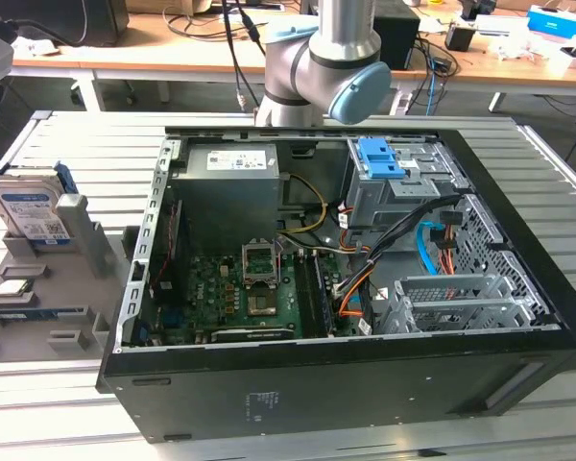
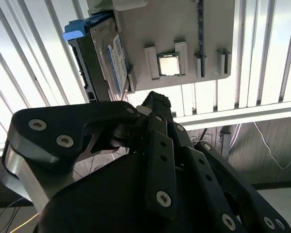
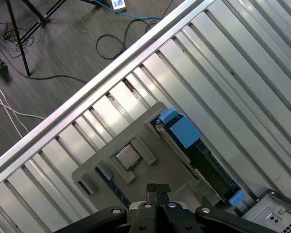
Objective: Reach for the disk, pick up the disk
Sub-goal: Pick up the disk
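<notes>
The disk (image 1: pixel 31 206) stands on edge in a grey stand (image 1: pixel 82 240) at the exterior view's left, its blue-and-white label facing out. In the first wrist view the disk (image 3: pixel 203 160) shows edge-on from above with its blue side rail (image 3: pixel 182 130). The second wrist view shows the disk (image 2: pixel 106 58) beside the stand plate (image 2: pixel 184 24). My gripper (image 3: pixel 157 188) hangs well above the stand, apart from the disk, with its fingertips (image 3: pixel 152 188) closed together and nothing between them. The dark gripper (image 2: pixel 153 99) also shows in the second wrist view.
A processor chip (image 3: pixel 127 156) sits in a pocket of the stand. An open computer case (image 1: pixel 346 250) with a blue drive caddy (image 1: pixel 379 158) lies on the slatted metal table (image 1: pixel 67 144). The table edge (image 3: pixel 87 87) drops to a floor with cables (image 3: pixel 116 39).
</notes>
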You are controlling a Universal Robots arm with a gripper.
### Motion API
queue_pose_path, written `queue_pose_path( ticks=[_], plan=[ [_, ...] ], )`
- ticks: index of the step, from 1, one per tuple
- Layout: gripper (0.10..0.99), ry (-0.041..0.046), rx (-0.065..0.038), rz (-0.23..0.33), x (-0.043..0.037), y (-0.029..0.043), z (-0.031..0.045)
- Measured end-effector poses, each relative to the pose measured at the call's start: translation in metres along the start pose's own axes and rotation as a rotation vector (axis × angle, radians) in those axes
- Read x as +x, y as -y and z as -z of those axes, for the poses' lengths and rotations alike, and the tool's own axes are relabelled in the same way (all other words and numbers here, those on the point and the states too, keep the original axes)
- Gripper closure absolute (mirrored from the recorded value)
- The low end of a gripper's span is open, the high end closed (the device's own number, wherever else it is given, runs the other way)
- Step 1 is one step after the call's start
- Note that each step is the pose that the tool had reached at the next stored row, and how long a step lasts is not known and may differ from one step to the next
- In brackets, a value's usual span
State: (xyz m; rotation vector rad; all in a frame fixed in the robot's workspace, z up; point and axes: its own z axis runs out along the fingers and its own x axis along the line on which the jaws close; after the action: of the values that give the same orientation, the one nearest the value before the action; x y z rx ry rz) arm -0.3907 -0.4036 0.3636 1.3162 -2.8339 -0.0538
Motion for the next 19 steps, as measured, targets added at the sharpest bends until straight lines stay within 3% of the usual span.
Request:
queue_pose_path(
  ticks=[19],
  plan=[
    [0.98, -0.005, 0.0, 0.129, 0.0, 0.0, 0.0]
  ],
)
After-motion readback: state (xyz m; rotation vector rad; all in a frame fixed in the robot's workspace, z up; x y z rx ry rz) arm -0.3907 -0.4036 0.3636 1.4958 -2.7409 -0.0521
